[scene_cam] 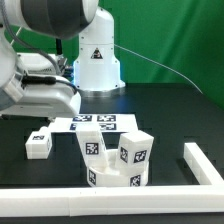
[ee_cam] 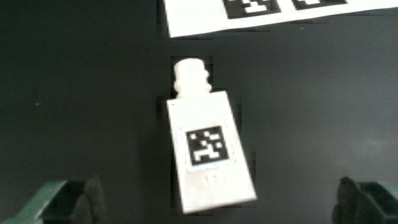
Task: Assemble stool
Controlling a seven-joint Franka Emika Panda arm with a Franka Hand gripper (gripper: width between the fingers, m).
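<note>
Two end effector fingers gape wide above leg.

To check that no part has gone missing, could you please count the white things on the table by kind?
Seat: 1
Legs: 3, one loose leg, one upright leg, another upright leg
Marker board: 1
L-shaped bar: 1
Total: 6
</note>
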